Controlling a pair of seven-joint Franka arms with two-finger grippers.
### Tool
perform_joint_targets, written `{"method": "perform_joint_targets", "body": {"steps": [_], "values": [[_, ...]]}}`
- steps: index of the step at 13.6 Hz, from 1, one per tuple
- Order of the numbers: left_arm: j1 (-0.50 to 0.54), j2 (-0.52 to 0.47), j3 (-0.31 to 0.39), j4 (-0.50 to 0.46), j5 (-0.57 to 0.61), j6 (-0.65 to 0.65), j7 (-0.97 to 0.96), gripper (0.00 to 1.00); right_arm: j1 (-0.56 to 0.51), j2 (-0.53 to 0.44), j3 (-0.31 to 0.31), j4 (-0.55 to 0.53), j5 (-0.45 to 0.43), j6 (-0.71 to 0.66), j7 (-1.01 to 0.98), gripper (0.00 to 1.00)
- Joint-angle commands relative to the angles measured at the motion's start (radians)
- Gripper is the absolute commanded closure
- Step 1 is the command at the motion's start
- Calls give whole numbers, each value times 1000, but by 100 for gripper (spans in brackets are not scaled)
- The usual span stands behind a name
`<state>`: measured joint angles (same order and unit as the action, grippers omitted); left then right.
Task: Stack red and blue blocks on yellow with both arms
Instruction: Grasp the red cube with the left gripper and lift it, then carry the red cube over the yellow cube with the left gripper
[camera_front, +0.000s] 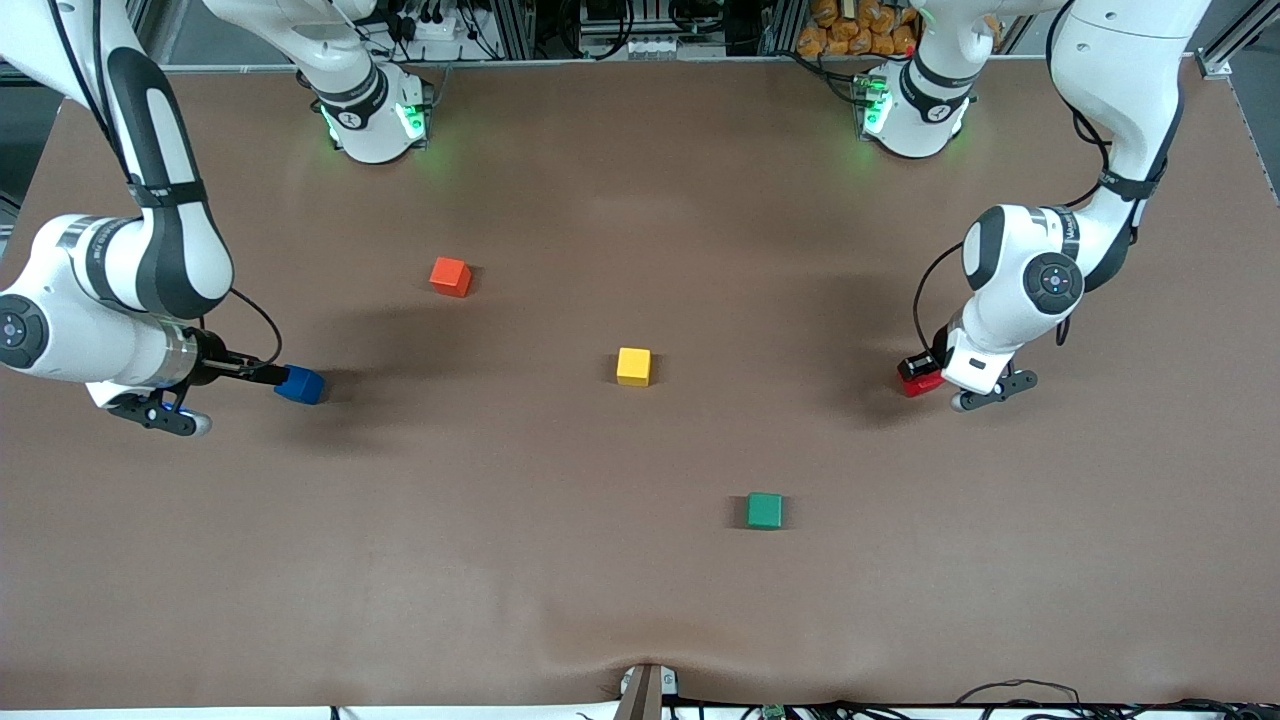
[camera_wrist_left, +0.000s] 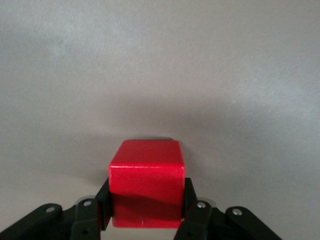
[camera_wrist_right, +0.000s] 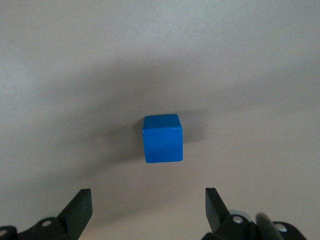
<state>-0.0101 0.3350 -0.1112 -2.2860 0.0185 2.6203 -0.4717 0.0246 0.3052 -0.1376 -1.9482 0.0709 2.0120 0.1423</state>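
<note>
At the middle of the brown tabletop (camera_front: 640, 600) sits the yellow block (camera_front: 633, 366), alone, with nothing stacked on it.

Toward the left arm's end of the tabletop, at about three o'clock from the yellow block in the front view, the red block (camera_front: 921, 381) (camera_wrist_left: 146, 184) rests on the tabletop surface. The left pincer (camera_front: 925, 370) (camera_wrist_left: 145, 207) is clamped on it: in the left wrist view the two black fingers (camera_wrist_left: 103, 205) press flat against the block's two facing sides, and the block sits square between them.

Toward the right arm's end, at about nine o'clock from the yellow block, the blue block (camera_front: 300, 385) (camera_wrist_right: 162, 138) lies on the tabletop. The right pincer (camera_front: 262, 374) (camera_wrist_right: 149, 207) is raised above it, with its fingers (camera_wrist_right: 80, 205) spread wide apart. In the right wrist view the block lies just ahead of the fingertips, in line with the gap between them, and neither finger touches it.

Two other blocks lie well apart from these. An orange-red block (camera_front: 451, 276) sits at about ten o'clock from the yellow block, farther from the front camera. A green block (camera_front: 765, 510) sits at about five o'clock from the yellow block, nearer to the front camera.
</note>
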Motion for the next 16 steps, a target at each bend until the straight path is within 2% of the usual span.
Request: {"method": "perform_joint_targets", "body": {"steps": [1,3,6,8,12,16], "values": [[-20,-50,-10,28,-2,-32,-16,100,-20,5,10,-12,6,19,-29,0],[-69,-80,-16,95,3,-141,-13,100,-34,8,12,-40,15,54,-85,0],[-180,-71,-21,331,3,-464,-50,100,-28,8,12,-80,35,108,-96,0],[-269,-21,-22,475,5,-583,-97,100,-32,12,12,-90,35,126,-96,0],[-437,116,-22,684,76,-617,-148,100,-28,29,12,-87,36,168,-96,0],[-580,280,-10,867,100,-617,-275,100,-38,60,10,-84,36,218,-99,0]]}}
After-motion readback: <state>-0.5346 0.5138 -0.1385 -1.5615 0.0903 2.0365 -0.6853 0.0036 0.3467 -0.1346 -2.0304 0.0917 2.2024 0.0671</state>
